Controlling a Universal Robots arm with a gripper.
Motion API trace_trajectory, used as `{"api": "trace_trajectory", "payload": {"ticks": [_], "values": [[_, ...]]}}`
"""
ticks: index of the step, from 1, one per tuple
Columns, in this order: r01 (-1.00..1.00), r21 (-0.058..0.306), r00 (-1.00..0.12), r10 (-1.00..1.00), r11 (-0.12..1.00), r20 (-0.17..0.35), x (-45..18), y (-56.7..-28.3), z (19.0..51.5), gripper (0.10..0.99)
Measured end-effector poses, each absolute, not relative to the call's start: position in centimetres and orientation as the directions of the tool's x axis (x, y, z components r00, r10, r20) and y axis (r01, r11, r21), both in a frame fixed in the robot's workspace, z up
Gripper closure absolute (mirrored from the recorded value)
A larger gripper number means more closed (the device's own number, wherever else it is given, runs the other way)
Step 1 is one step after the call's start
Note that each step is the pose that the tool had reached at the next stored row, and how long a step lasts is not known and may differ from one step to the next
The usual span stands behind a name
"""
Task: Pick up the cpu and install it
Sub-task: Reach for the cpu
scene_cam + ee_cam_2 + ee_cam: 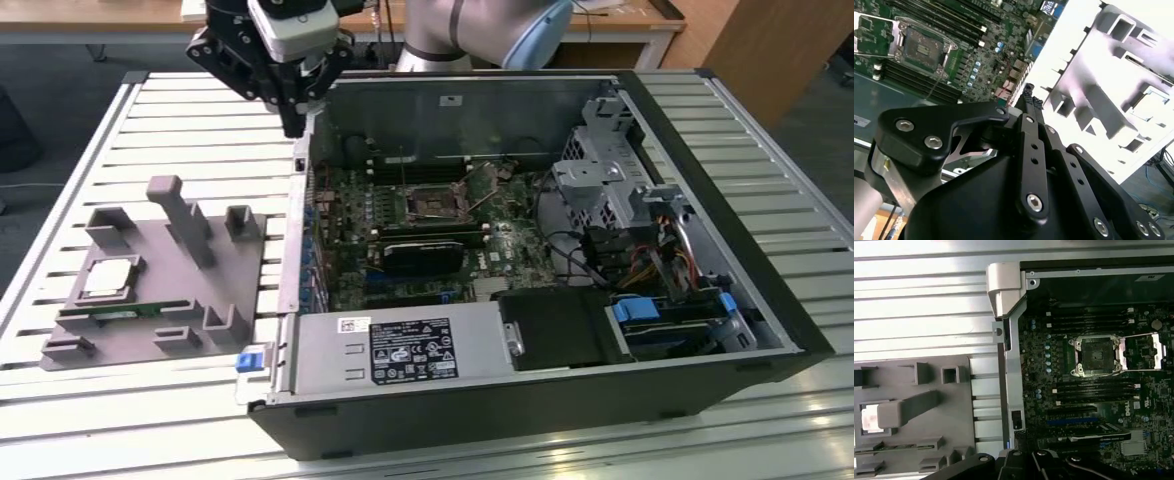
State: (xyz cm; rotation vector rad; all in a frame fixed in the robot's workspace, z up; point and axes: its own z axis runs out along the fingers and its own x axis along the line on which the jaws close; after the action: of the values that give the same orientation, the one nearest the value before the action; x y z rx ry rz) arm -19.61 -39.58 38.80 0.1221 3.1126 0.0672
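Observation:
The cpu [110,278], a small silver-grey square chip, lies flat in a recess of the grey holder block [200,270] on the slatted table, at the exterior view's left. In the first wrist view a grey post partly covers the cpu [868,418]. My gripper [294,128] hangs high above the open computer case's left wall, near its far corner, well away from the cpu. Its fingertips [1028,95] are together with nothing between them. The motherboard socket [434,205] stands with its metal frame lifted and shows in both wrist views [921,46] [1097,356].
The open computer case [534,400] takes up the middle and right of the table, with a power supply [400,350] at the front and drive cages [614,190] at the right. A green memory stick [127,312] lies in the holder block. One tall post rises from the block.

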Motion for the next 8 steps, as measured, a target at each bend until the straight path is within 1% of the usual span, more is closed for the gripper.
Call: {"api": "trace_trajectory", "payload": {"ticks": [8], "values": [[0.078, 0.044, -0.997, 0.079, 0.996, -0.024, -21.3, -39.6, 38.8, 0.980]]}}
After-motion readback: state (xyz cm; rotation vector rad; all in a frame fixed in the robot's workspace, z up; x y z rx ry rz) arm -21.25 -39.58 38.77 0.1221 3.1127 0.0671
